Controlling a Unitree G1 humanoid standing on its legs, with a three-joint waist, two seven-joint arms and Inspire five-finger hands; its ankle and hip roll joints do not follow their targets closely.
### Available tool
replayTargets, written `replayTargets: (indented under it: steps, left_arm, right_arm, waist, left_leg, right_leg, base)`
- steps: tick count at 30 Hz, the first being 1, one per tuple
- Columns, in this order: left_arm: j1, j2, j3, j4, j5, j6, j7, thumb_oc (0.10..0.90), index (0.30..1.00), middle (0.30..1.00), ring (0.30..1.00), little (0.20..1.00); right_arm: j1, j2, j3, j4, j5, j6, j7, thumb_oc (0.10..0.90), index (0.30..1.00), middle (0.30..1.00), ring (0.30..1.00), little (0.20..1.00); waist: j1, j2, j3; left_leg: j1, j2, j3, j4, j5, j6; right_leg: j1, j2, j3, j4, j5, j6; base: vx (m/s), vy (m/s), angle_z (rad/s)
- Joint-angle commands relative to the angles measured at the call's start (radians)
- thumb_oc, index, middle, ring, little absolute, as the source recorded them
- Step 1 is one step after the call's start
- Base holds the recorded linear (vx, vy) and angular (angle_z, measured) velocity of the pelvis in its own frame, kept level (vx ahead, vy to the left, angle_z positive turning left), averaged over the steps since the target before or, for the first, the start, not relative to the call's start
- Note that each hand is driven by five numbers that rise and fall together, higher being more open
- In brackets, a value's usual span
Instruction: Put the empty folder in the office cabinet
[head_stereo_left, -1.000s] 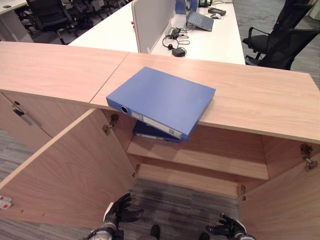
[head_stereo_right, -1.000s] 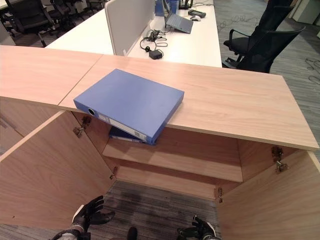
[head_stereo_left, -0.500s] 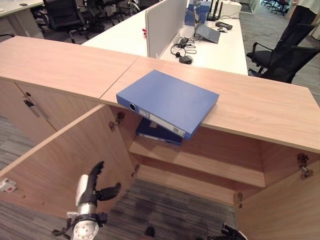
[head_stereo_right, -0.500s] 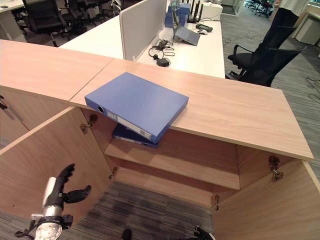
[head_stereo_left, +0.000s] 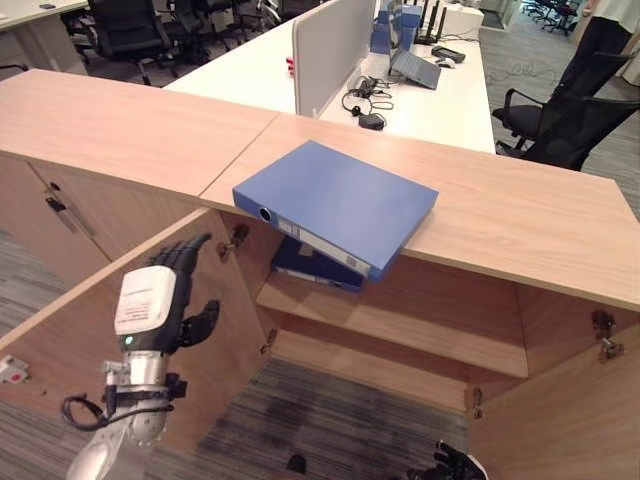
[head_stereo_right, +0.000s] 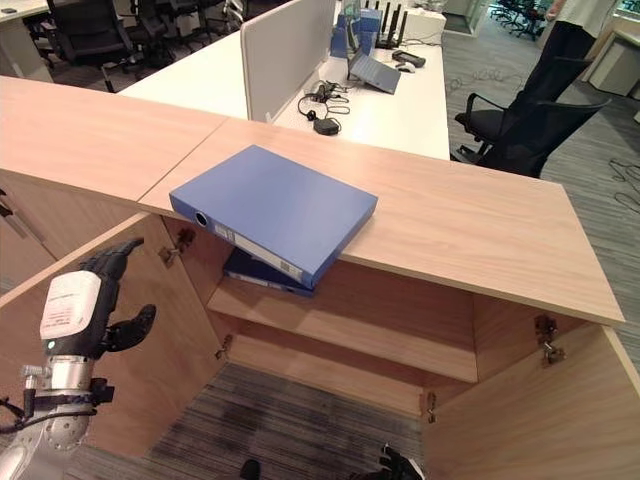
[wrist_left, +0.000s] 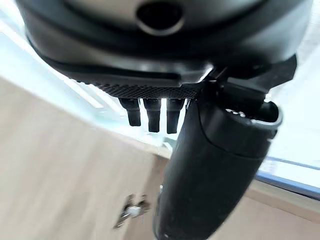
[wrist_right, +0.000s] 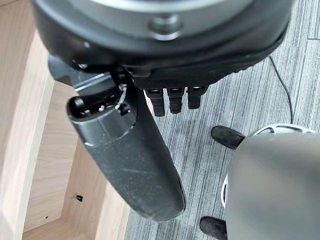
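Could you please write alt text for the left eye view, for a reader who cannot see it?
A blue folder lies flat on a wooden cabinet, its spine overhanging the open front, with a second folder on the shelf below. The left robot hand is raised, open, before the open left door.

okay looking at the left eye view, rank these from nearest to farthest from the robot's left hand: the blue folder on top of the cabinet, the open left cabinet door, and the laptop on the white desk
From the left hand:
1. Open left cabinet door, right behind the hand.
2. Blue folder, up and to its right, overhanging the cabinet top's front edge.
3. Laptop, far back on the white desk.
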Motion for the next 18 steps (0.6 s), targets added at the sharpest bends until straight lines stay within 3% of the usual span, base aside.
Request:
replayTargets:
  steps: [1, 8, 18]
  left_arm:
    - [-0.176, 0.087, 0.031, -0.104, 0.034, -0.063, 0.026, 0.8, 0.9, 0.9, 0.9, 0.9]
    - [-0.243, 0.169, 0.01, -0.139, 0.026, -0.083, -0.007, 0.8, 0.9, 0.9, 0.9, 0.9]
    - [-0.304, 0.203, -0.017, -0.147, 0.005, -0.092, -0.038, 0.8, 0.9, 0.9, 0.9, 0.9]
  right_arm:
    - [-0.085, -0.074, 0.029, -0.069, 0.007, -0.05, 0.006, 0.8, 0.9, 0.9, 0.9, 0.9]
    - [-0.076, -0.087, 0.033, -0.069, -0.012, -0.049, 0.011, 0.8, 0.9, 0.9, 0.9, 0.9]
    - [-0.068, -0.089, 0.021, -0.051, -0.015, -0.045, 0.01, 0.8, 0.9, 0.9, 0.9, 0.9]
  waist:
    - [-0.023, 0.044, 0.02]
    - [-0.059, 0.068, 0.01]
    - [-0.091, 0.082, -0.001]
  left_leg:
    - [0.058, 0.004, -0.012, -0.003, -0.121, -0.013]
    - [0.056, 0.003, -0.002, -0.003, -0.119, -0.013]
    - [0.061, 0.005, 0.014, -0.003, -0.124, -0.014]
  right_leg:
    - [0.091, -0.001, -0.029, 0.008, -0.128, 0.077]
    - [0.082, 0.001, -0.02, 0.008, -0.129, 0.078]
    - [0.077, 0.003, -0.004, 0.008, -0.132, 0.079]
  base:
    - [0.0, 0.0, 0.0]
    - [0.0, 0.0, 0.0]
    - [0.02, -0.002, -0.07]
